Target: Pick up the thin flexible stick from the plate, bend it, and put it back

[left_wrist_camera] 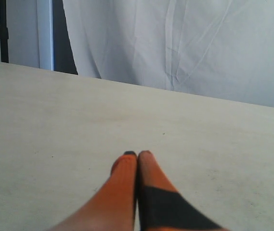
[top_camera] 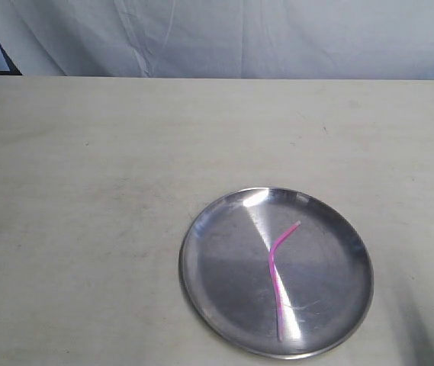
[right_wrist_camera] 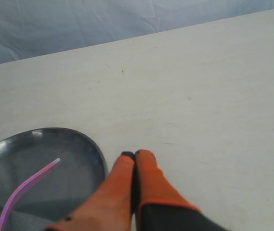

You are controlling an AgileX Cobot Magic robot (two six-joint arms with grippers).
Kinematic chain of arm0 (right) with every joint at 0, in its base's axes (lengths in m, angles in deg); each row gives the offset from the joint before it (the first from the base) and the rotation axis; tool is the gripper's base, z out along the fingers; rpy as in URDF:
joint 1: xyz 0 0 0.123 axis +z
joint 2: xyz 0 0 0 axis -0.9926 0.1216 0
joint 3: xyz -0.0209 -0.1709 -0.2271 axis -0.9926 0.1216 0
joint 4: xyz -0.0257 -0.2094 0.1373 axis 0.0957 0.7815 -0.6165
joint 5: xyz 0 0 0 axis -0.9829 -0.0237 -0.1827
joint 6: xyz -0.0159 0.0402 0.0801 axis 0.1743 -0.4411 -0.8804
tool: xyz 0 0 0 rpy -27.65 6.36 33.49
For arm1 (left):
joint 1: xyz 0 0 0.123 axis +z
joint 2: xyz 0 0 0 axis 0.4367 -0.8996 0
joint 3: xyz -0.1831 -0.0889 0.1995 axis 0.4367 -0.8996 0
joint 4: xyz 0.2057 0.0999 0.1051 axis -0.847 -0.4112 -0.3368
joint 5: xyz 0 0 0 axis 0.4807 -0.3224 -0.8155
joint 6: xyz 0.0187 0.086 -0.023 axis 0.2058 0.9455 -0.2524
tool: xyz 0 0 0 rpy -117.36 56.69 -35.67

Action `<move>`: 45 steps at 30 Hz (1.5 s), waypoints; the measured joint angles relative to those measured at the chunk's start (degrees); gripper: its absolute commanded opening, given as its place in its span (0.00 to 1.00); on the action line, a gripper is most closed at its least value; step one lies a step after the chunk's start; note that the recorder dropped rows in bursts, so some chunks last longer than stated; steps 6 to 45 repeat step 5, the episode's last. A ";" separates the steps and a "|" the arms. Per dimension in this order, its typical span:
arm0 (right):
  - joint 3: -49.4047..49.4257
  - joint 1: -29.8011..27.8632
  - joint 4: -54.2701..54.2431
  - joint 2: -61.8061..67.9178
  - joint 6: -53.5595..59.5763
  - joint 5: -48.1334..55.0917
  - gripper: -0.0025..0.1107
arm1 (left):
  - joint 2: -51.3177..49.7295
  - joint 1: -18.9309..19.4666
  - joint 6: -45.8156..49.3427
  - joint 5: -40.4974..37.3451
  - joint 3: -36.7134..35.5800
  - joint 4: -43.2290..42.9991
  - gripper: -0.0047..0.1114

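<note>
The pink stick point(top_camera: 276, 276) lies kinked on the round silver plate point(top_camera: 201, 267), its upper part angled toward the far right with a whitish tip. In the right wrist view the stick point(right_wrist_camera: 26, 186) rests inside the plate point(right_wrist_camera: 86, 149), apart from my right gripper point(right_wrist_camera: 135, 154), whose orange fingers are pressed together with nothing between them, just beside the plate's rim. My left gripper point(left_wrist_camera: 137, 153) is shut too, empty, over bare tabletop. Neither gripper appears in the exterior view.
The plate sits near the front right of a pale beige table point(top_camera: 87, 191). A white cloth backdrop point(top_camera: 239, 38) hangs behind the table's far edge. A dark stand point(left_wrist_camera: 3, 31) is off the table's far corner in the left wrist view.
</note>
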 measured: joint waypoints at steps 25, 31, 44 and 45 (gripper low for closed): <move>0.00 0.00 0.00 0.00 0.00 0.00 0.02 | 0.00 0.00 0.00 0.00 0.00 0.00 0.04; 0.00 0.00 0.00 0.00 0.00 0.00 0.02 | 0.00 0.00 0.00 0.00 0.00 0.00 0.04; 0.00 0.00 0.00 0.00 0.00 0.00 0.02 | 0.00 0.00 0.00 0.00 0.00 0.00 0.04; 0.00 0.00 0.00 0.00 0.00 0.00 0.02 | 0.00 0.00 0.00 0.00 0.00 0.00 0.04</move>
